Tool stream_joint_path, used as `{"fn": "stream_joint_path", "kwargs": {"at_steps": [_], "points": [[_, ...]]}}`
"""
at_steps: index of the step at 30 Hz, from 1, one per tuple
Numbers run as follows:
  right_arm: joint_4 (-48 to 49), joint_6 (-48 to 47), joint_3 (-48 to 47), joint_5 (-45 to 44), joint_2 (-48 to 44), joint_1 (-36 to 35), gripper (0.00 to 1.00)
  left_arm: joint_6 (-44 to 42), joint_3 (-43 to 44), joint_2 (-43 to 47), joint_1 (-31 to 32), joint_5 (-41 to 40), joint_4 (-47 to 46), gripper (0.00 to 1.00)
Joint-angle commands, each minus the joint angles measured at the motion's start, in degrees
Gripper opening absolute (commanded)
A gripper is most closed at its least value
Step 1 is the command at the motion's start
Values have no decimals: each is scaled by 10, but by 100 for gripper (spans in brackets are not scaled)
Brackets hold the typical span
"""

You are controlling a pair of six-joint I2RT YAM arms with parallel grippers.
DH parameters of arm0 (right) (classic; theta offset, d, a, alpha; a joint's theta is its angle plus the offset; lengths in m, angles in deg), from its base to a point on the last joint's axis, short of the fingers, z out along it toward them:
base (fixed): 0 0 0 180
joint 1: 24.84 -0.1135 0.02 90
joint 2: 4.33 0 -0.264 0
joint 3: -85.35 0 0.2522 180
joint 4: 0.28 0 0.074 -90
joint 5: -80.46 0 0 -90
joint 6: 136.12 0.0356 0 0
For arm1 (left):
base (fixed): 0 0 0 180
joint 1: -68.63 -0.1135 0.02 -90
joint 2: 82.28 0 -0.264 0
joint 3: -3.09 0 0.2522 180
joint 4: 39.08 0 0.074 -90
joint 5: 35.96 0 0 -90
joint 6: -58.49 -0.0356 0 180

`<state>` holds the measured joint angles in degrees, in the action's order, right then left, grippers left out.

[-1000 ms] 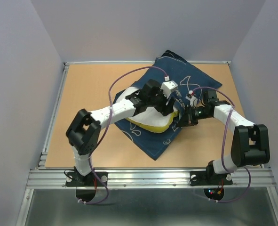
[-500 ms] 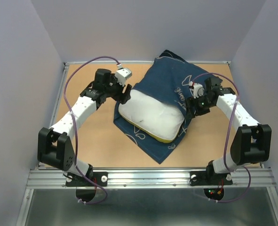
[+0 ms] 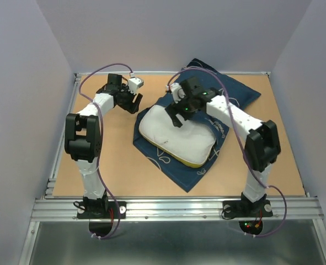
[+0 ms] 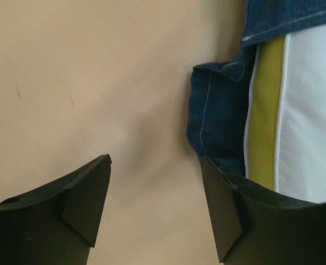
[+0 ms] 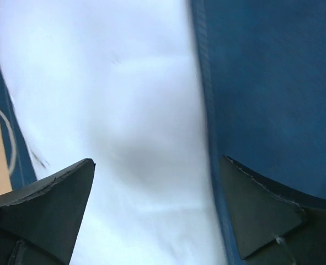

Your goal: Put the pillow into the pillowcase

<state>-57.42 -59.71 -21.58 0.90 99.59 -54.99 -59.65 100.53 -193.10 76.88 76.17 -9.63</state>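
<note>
Half a second earlier the left hand [image 3: 132,101] sat at the pillow's left corner and the right hand [image 3: 179,115] at the case's right side. Now the left arm is folded back and the right arm has swung across to the pillow's far edge.

The left hand's fingers [image 4: 85,204] are spread and grip nothing, with bare tan wooden tabletop [image 3: 113,165] between them. Just beside its right finger lies a folded corner of the dark navy cloth pillowcase with thin white line drawings [image 4: 218,118]. Past that corner come the yellow band and white fabric of the large soft white rectangular pillow [image 4: 311,110].

The right hand is also spread wide and holds nothing. It hangs over the pillow's white cloth [image 5: 113,99], and the case's navy hem [image 5: 262,83] runs under its right finger.

Seen from above, the pillow [image 3: 176,135] rests on the case's lower layer, its yellow-banded near edge exposed. The upper layer [image 3: 229,91] is bunched beyond the right hand.

Open tabletop stretches left of the left hand to the metal rail [image 3: 63,132], and more lies nearer than the case.
</note>
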Motion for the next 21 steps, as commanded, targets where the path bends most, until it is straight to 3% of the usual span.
{"fn": "stream_joint_path", "kwargs": {"at_steps": [1, 4, 11, 12, 13, 14, 17, 20, 21], "points": [[21, 57, -90, -64, 72, -72, 100, -11, 56, -26, -5, 53, 11, 77], [36, 87, -121, -98, 121, -112, 100, 6, 56, -53, -5, 110, 15, 77], [48, 101, -119, -178, 201, -138, 98, 27, 25, -80, -3, 142, -11, 77], [49, 102, -110, -193, 210, -138, 92, 30, 23, -86, -3, 143, -15, 77], [54, 107, -88, -203, 208, -134, 77, 40, 23, -92, -1, 141, -22, 76], [60, 111, -76, -205, 204, -133, 70, 45, 28, -99, 4, 143, -21, 75], [93, 117, -21, -228, 170, -133, 56, 49, 36, -121, 11, 150, -10, 60], [116, 111, 22, -275, 145, -126, 37, 46, 26, -113, 13, 181, 17, 11], [123, 109, 30, -285, 140, -120, 30, 41, 9, -94, 13, 193, 24, 0]]}}
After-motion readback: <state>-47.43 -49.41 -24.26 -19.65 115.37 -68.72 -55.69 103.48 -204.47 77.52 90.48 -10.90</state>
